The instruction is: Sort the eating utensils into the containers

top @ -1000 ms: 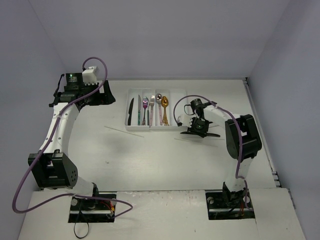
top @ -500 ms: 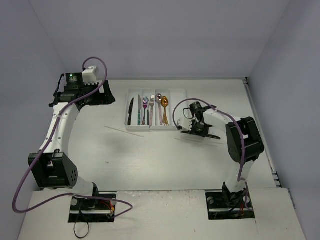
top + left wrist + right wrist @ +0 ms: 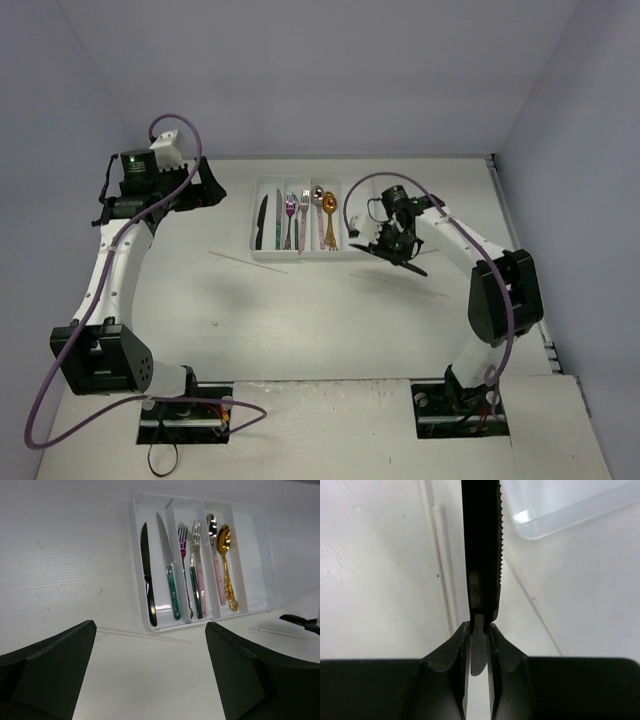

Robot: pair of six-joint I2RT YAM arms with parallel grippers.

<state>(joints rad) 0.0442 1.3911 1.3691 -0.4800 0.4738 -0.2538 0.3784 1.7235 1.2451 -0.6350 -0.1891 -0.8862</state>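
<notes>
Top view, tray: white, at the far middle of the table, its long slots running away from my bases.
Top view, left gripper: hangs off the tray's left side, well apart from it.
Top view, right gripper: just off the tray's near right corner. It is black on black from here, so this view does not show how my jaws stand.
Top view, left chopstick: flat on the table, just in front of the tray's near left corner.
Left wrist view, left fingers: my jaws are spread wide, with the tray framed between them.
Left wrist view, black knife and teal-handled knife: side by side in the tray's leftmost slot.
Left wrist view, forks: second slot from the left, one purple-tined and one silver, handles overlapping.
Left wrist view, silver spoon and gold spoon: third slot from the left.
Left wrist view, right chopstick: on the table in front of the tray's near right corner.
Right wrist view, serrated knife: black, pinched near its middle between my right fingers. It points straight out, just beside the tray's corner, with its teeth facing the tray.
Right wrist view, right chopstick: alongside the serrated knife, on the side away from the tray.
</notes>
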